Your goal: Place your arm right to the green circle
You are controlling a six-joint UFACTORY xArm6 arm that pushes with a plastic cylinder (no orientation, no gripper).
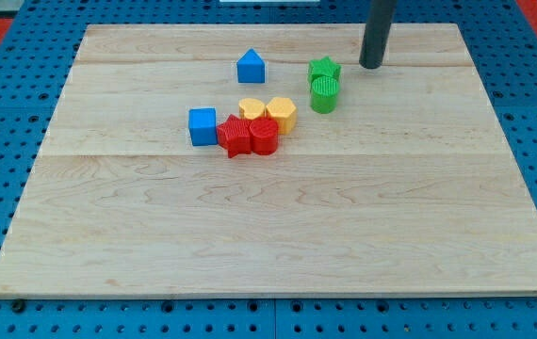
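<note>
The green circle (324, 95) is a short green cylinder standing above the middle of the wooden board, touching a green star (324, 70) just above it. My tip (371, 66) is at the lower end of the dark rod, up and to the right of the green circle, level with the green star and a short gap to its right. It touches no block.
A blue house-shaped block (251, 67) lies to the left of the green pair. Below it a cluster: a blue cube (203, 126), two yellow blocks (252, 109) (282, 113), two red blocks (236, 137) (264, 137). The board's top edge (268, 25) is near the rod.
</note>
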